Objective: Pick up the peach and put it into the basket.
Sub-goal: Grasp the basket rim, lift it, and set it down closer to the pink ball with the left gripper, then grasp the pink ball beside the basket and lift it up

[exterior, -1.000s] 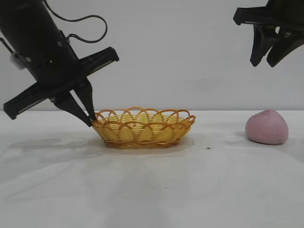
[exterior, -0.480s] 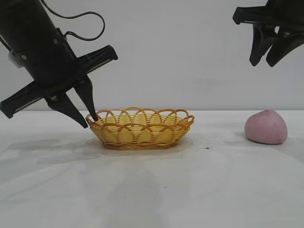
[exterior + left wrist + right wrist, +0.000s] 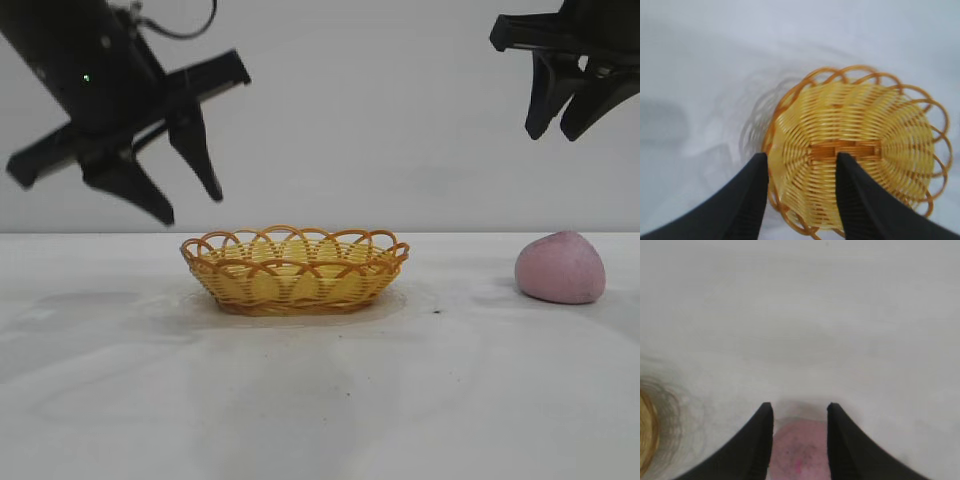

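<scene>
The peach [image 3: 561,268] sits at the frame's right edge on the table, almost straight below the right gripper [image 3: 561,118], whose empty fingers stand parted, seemingly straddling it from above, while the left gripper [image 3: 190,200], also parted and empty, hangs over the basket [image 3: 296,268].

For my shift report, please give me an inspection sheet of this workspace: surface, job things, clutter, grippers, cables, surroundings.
Surface: white table, with a few small dark specks in front of the basket.
Job's things: peach lies on the table to the right, outside the basket; the basket is empty, seen from the left wrist view.
Clutter: nothing seen.
Grippers: left gripper open, in the air above the basket's left end, holding nothing; right gripper open, high above the peach, holding nothing.
Cables: black cable loops by the left arm.
Surroundings: plain pale wall.
</scene>
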Motion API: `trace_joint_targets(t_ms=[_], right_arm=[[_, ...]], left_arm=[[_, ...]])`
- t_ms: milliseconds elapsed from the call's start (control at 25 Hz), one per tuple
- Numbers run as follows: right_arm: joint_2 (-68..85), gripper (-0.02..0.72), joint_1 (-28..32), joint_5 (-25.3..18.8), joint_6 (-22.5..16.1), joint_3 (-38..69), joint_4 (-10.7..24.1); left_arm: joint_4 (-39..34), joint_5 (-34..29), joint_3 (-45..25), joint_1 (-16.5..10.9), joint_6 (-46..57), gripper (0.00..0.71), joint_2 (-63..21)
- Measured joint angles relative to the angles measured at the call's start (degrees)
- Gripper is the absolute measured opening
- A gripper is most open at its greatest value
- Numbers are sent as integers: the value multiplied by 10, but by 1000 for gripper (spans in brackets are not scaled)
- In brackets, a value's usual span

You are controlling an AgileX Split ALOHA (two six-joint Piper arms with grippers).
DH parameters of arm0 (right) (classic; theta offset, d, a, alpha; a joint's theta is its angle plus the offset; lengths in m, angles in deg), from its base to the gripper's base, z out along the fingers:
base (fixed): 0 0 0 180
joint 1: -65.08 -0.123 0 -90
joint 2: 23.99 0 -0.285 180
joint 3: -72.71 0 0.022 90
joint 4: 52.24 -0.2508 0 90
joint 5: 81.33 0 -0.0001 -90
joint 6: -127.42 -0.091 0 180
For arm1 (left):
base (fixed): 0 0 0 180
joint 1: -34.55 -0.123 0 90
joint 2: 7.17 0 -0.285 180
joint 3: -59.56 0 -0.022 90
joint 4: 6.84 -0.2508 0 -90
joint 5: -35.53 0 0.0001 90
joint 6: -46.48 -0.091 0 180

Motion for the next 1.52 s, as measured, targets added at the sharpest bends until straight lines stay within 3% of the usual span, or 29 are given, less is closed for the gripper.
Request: trace_joint_targets(t_ms=[40, 240, 480, 640, 840, 920, 1160, 1520], right_arm=[[0, 216, 0, -1, 1, 0, 0], [0, 216, 0, -12, 11, 0, 0], [0, 216, 0, -34, 15, 0, 6], [0, 216, 0, -37, 15, 0, 7], [0, 216, 0, -32, 15, 0, 7], [0, 216, 0, -29, 15, 0, 7], [-6, 216, 0, -28, 15, 0, 6], [-12, 216, 0, -21, 15, 0, 1]], left_arm=[[-9, -2, 0, -5, -18, 297, -10], [-87, -26, 0, -55, -69, 282, -49], [-196, -129, 0, -136, -69, 282, -63], [-287, -171, -1, -165, -26, 282, -65], [-529, -238, -1, -167, 172, 282, -84], [-595, -258, -1, -167, 242, 282, -99], [-623, -297, -4, -167, 285, 282, -231], [-597, -522, -4, -167, 270, 282, -476]])
